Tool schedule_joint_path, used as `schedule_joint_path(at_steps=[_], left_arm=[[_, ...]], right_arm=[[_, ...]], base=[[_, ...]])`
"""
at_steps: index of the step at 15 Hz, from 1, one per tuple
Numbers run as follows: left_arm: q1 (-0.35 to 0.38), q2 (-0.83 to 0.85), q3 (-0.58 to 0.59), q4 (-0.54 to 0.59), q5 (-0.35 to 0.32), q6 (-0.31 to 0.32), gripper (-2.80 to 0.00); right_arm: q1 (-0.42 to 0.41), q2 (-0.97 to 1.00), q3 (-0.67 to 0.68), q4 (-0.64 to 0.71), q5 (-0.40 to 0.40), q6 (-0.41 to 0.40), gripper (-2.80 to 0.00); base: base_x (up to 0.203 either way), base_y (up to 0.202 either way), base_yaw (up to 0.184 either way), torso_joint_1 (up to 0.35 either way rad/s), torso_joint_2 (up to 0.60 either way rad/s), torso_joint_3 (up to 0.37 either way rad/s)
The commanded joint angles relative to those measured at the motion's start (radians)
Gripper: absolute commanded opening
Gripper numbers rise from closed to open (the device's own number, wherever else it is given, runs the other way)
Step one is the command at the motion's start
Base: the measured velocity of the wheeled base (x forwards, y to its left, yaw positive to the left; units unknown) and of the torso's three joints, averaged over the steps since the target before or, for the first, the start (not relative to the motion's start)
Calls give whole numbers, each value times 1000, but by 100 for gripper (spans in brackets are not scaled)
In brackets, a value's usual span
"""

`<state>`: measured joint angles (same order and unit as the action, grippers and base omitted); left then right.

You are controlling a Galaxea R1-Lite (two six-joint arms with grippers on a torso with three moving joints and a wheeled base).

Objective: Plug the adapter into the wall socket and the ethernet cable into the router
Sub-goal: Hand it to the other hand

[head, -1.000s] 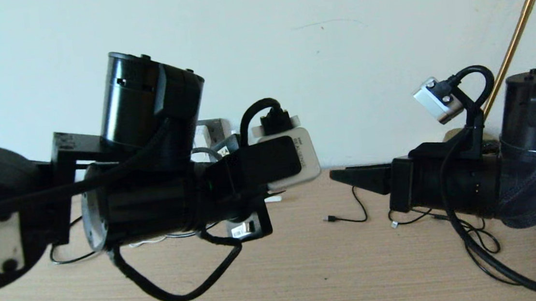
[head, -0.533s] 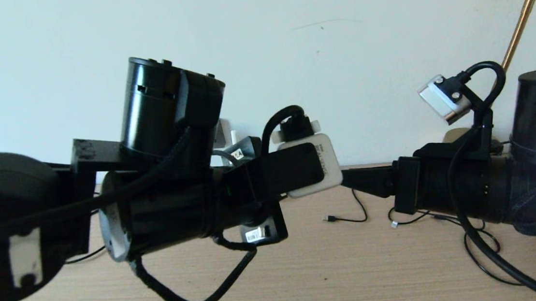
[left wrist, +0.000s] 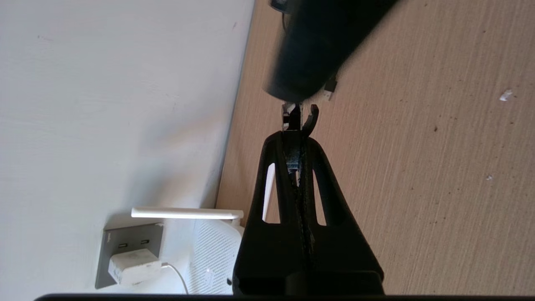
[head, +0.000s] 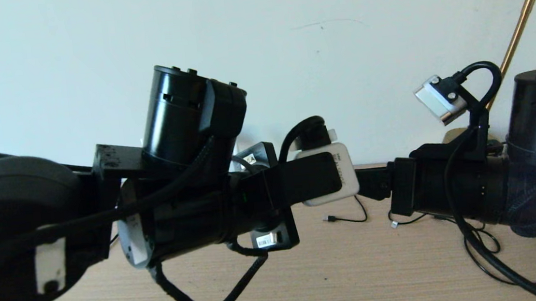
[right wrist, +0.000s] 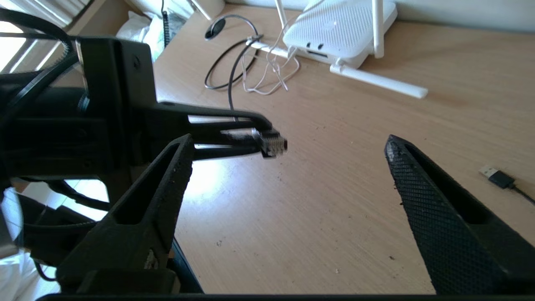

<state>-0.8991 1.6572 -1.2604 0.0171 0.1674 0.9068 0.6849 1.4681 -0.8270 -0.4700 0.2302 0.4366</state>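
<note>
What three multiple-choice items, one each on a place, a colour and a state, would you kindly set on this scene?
1. Where is the adapter?
A. loose on the desk
B. in the wall socket
C. held in mid-air

2. What colour is the router?
A. white
B. black
C. red

3. How is the right gripper?
A. shut on a cable
B. shut, empty
C. open

Answers: B, its body sits against the socket plate; A, casing and antennas are white; C, its fingers stand wide apart, gripping nothing.
</note>
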Motion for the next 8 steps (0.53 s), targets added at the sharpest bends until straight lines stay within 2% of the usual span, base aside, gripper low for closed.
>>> schedule_joint_path(at_steps=[1,3,8], left_arm=[[0,-3,-2,0,3,4,-280],[0,-7,-4,0,0,3,-280],[-1,-7,-14,-4,-5,6,-280]], right_arm=[[3,6,3,-2,1,6,0],[13,6,-3,-4,4,34,0],[13,30,-3,-40,2,36,0]], base=[[0,0,0,0,0,0],[0,0,0,0,0,0],[0,0,0,0,0,0]])
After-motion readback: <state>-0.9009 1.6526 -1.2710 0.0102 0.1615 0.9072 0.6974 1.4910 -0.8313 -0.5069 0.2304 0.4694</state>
